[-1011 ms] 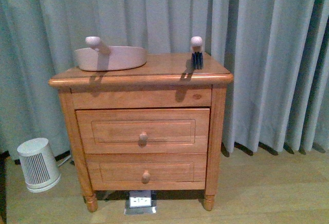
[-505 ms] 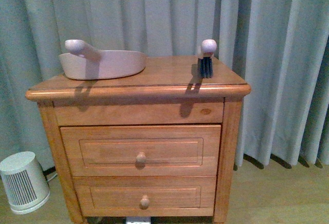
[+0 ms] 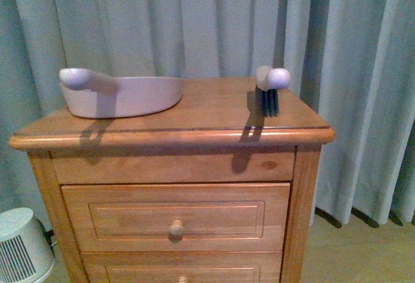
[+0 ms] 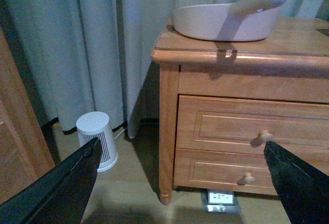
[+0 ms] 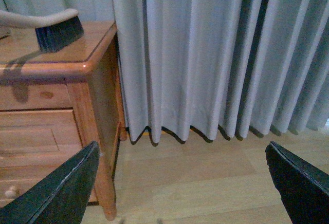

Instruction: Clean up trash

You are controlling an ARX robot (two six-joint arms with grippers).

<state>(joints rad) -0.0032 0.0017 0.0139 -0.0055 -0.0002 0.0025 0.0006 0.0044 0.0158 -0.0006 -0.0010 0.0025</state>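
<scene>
No crumpled white tissue wad shows in any view; the trash is out of view. A pale pink dustpan [image 3: 123, 95] lies on the left of the wooden nightstand top [image 3: 194, 124], and a hand brush [image 3: 269, 91] with dark bristles stands on the right. The dustpan also shows in the left wrist view [image 4: 226, 18] and the brush in the right wrist view [image 5: 51, 29]. My left gripper [image 4: 182, 183] is open, low in front of the nightstand's left side. My right gripper [image 5: 182, 183] is open above bare floor to the nightstand's right. Neither arm shows in the front view.
The nightstand has two drawers with round knobs [image 3: 176, 229]. A small white heater [image 4: 97, 141] stands on the floor to its left. A floor socket [image 4: 220, 199] sits under it. Grey-blue curtains [image 3: 214, 17] hang behind. Wooden furniture [image 4: 20, 131] is close on the left.
The front camera has moved closer to the nightstand, so it fills more of the view. The dustpan and brush have not moved on the top.
</scene>
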